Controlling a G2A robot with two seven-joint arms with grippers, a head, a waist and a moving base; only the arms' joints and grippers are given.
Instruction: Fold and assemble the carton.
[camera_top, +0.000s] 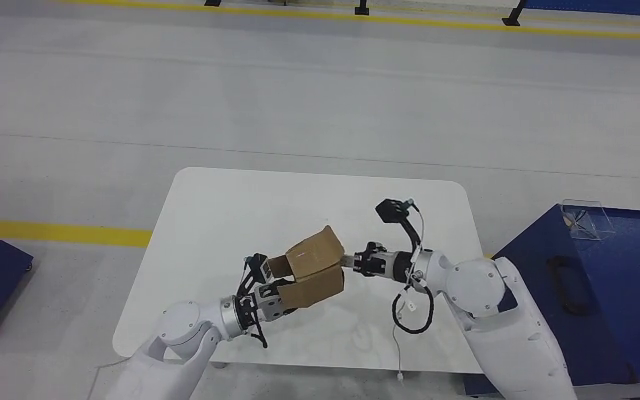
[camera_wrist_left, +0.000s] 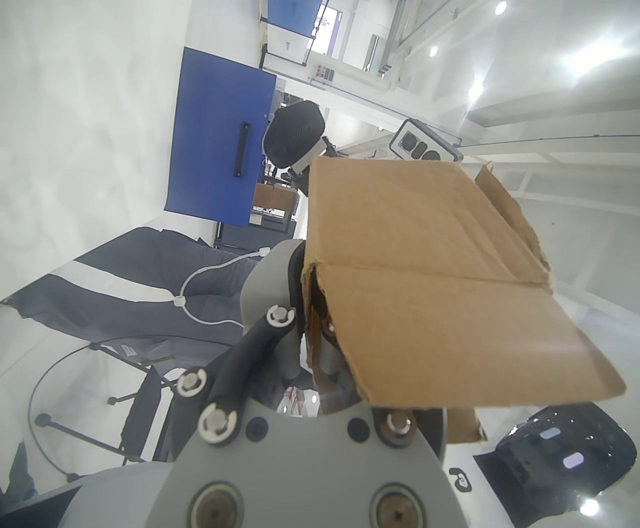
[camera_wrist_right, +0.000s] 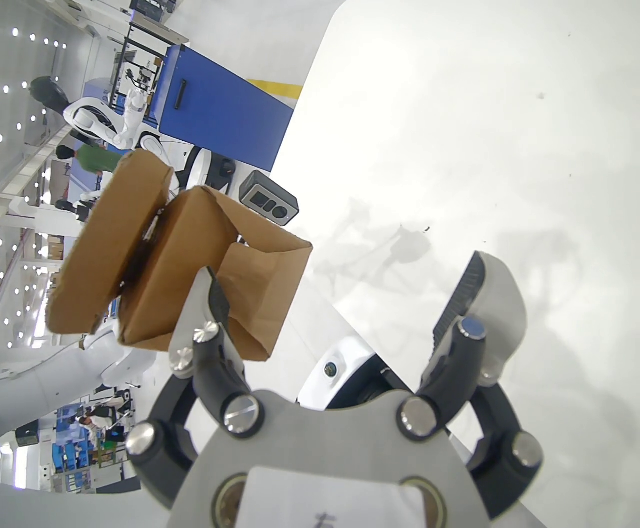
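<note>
Currently the carton (camera_top: 312, 268) hangs clear of the counter (camera_top: 300, 200), between the two arms and only part-formed, with at least one flap (camera_wrist_left: 465, 345) standing loose. We judge the left gripper (camera_top: 272, 287) to be its sole support: its jaws seem pressed onto a carton wall, though the flap hides the fingertips from the wrist camera. The right gripper (camera_wrist_right: 345, 285) sits just beside the carton's far end with jaws spread wide. One of its fingers overlaps a cardboard edge, and we cannot tell whether it touches. Risks as we see them: a push from the right arm could lever the carton out of a single-sided pinch, dropping it or twisting it in the grip. Thin cardboard may crease off its score lines if the right jaws close on the wrong panel. The loose flap could also catch on a finger and tear or fold backwards.
</note>
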